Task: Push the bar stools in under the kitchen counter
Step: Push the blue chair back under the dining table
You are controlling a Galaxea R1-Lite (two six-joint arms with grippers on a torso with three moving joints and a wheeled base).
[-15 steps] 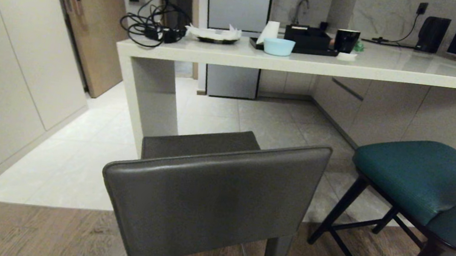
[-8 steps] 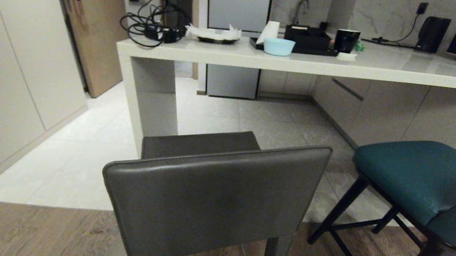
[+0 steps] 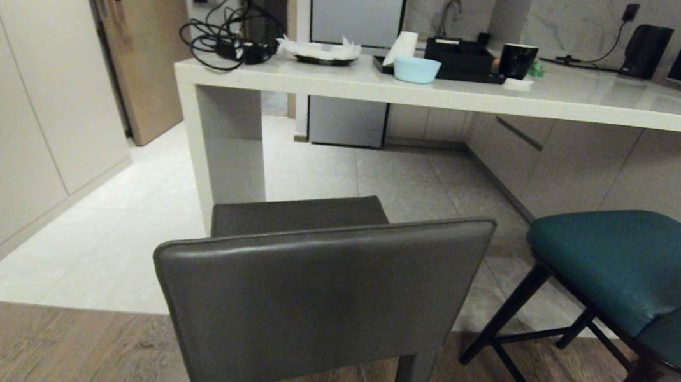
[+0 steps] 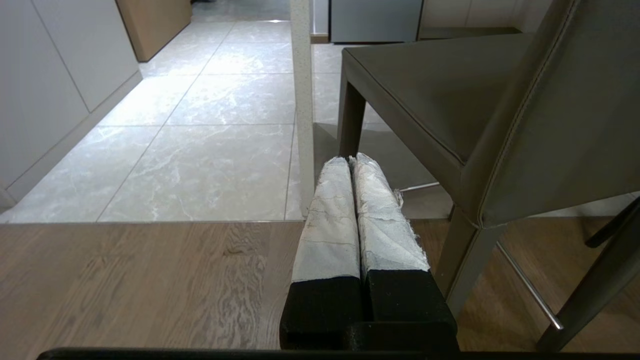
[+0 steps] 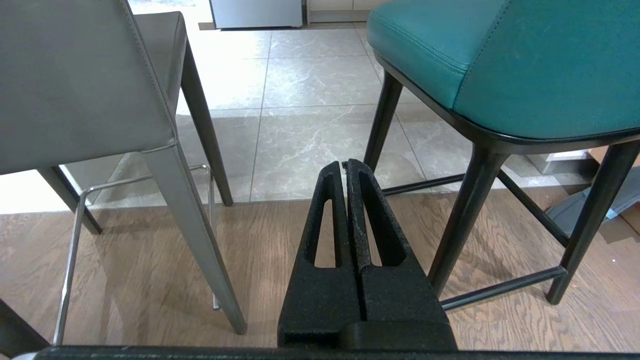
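Note:
Two bar stools stand in front of the kitchen counter [image 3: 453,98], pulled out from under it. The dark grey square-backed stool [image 3: 316,291] is in the near centre, its back toward me. To its right stands the teal padded stool [image 3: 633,263] on thin black legs. Neither arm shows in the head view. My left gripper [image 4: 352,161] hangs low, shut and empty, beside the grey stool [image 4: 500,110], apart from it. Between the grey stool [image 5: 85,85] and the teal stool [image 5: 505,60] my right gripper [image 5: 345,164] is shut with nothing in it.
On the counter lie a tangle of black cable [image 3: 227,31], a plate [image 3: 324,54], a pale blue bowl [image 3: 416,69], a black tray [image 3: 458,57] and a black mug [image 3: 517,60]. A tall beige cabinet [image 3: 12,89] stands at left. The floor changes from wood [image 3: 41,343] to tile [image 3: 138,219].

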